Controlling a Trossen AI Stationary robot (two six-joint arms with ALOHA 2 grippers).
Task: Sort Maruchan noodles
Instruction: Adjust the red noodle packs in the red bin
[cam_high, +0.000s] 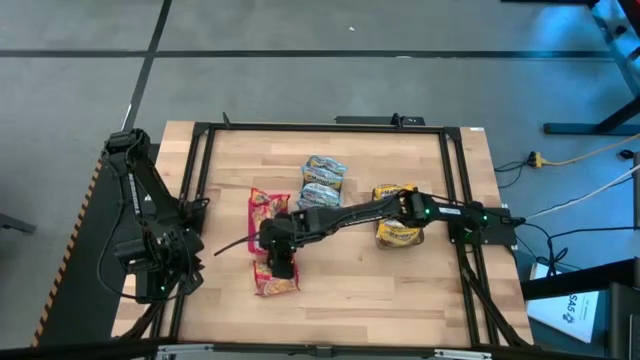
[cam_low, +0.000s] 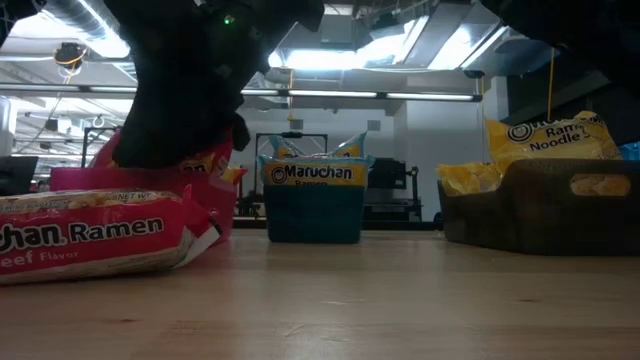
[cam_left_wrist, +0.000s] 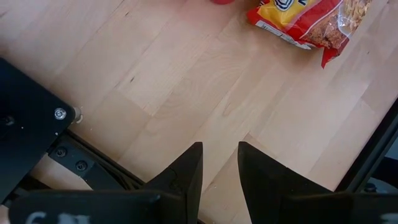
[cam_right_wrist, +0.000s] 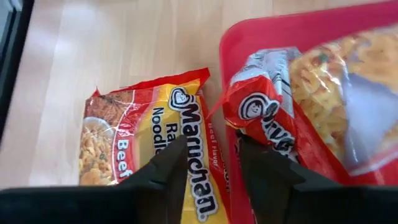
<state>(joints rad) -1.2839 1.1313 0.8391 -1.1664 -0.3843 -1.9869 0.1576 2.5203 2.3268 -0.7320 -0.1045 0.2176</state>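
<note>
While left pincer (cam_left_wrist: 219, 171) idles ajar | right pincer (cam_right_wrist: 208, 165) open over red packet (cam_right_wrist: 146, 146)

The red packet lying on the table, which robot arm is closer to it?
Right. The right gripper hovers just over the red packet. The left gripper waits off at the table's left edge.

This is a robotics lab or industrial workshop: a butcher-block table (cam_high: 400, 270) in a black metal frame (cam_high: 330, 126) stands on grey concrete floor (cam_high: 300, 60) with cables (cam_high: 580, 155) trailing beside it, while behind it run exposed ducts (cam_low: 90, 15), strip lights (cam_low: 330, 94) and bare white walls.
</note>
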